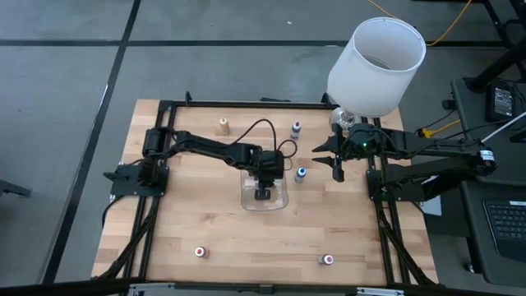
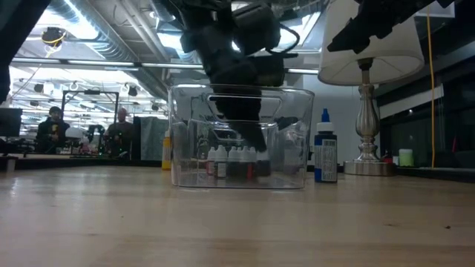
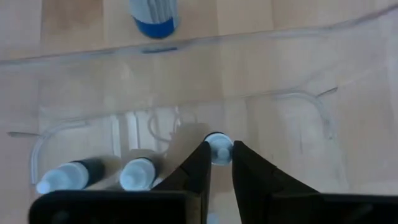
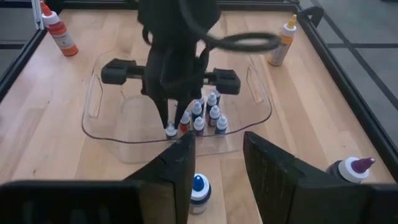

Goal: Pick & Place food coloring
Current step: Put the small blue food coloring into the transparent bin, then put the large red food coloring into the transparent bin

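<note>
Clear plastic tray (image 1: pixel 265 197) sits mid-table, and the food coloring bottles (image 4: pixel 200 118) already inside it stand upright in a tight cluster. Left gripper (image 3: pixel 217 163) is down inside the tray, fingers opening to release one small bottle (image 3: pixel 218 148) with a pale cap, tips right at the cap. Two more bottles (image 3: pixel 106 175) show right beside it in the left wrist view.

Loose ones out on the wood:
- blue-cap bottle (image 1: pixel 301 173) just beside the tray, right-arm side
- purple-cap bottle (image 1: pixel 296 127) toward the back
- yellowish bottle (image 1: pixel 223 126) at the back, left-arm side
- two red-cap bottles (image 1: pixel 200 252) and (image 1: pixel 327 260) near the front edge

Right gripper (image 1: pixel 337 164) hovers near the blue-cap bottle, fingers spread, holding nothing. White lampshade (image 1: pixel 376 66) is behind it at the back right corner.

Handling, my read: bottles are tiny, light, rigid plastic, smooth-sided, so they'd slip or tip easily. Narrow base, tall shape, so a nudge would likely topple one and knock its neighbours. Best hold looks like the neck or shoulder just under the cap, from straight above, fingers square to the bottle. Light squeeze should do; not fragile, but a hard off-centre pinch could squirt it out. Tight packing in the tray leaves little finger room when releasing.
</note>
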`<state>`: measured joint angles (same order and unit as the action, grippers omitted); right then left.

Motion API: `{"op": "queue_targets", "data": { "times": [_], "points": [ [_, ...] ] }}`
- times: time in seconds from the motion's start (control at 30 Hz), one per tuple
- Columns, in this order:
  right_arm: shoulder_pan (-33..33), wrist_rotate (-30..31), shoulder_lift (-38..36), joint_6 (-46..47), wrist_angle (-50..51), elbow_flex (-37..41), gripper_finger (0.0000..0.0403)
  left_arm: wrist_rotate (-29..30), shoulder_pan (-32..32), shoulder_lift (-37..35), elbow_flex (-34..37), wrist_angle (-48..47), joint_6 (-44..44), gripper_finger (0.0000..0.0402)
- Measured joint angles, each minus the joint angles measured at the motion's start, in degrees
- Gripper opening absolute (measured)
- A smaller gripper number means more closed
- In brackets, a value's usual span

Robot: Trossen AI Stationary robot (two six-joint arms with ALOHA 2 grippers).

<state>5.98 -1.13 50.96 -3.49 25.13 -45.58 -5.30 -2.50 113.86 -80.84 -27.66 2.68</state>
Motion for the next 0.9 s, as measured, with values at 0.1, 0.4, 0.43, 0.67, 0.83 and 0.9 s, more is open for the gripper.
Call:
{"op": "queue_targets", "data": {
  "times": [0.1, 0.4, 0.43, 0.67, 0.83, 0.9],
  "points": [
    [-0.01, -0.02, 0.00, 0.00, 0.01, 0.00, 0.0138, 0.06, 0.03, -0.14, -0.02, 0.33, 0.00, 0.0048],
    [-0.01, -0.02, 0.00, 0.00, 0.01, 0.00, 0.0138, 0.07, -1.20, -0.13, -0.02, 0.17, -1.15, 0.0073],
    [-0.01, 0.00, 0.00, 0.00, 0.00, 0.00, 0.0138, 0.15, -1.33, -0.13, -0.02, 0.15, -1.35, 0.0079],
    [0.00, 0.00, 0.00, 0.00, 0.02, 0.00, 0.0138, 0.69, -1.40, -0.51, -2.81, -2.29, -1.46, 0.0118],
    [-0.01, -0.01, 0.00, 0.00, 0.02, -0.01, 0.0138, 0.72, -1.06, -1.66, -8.68, -10.10, -0.93, 0.0135],
    [-0.02, 0.00, 0.02, 0.00, 0.01, 0.00, 0.0138, 0.94, -0.21, -2.84, -11.68, -12.46, 0.89, 0.0136]
  ]
}}
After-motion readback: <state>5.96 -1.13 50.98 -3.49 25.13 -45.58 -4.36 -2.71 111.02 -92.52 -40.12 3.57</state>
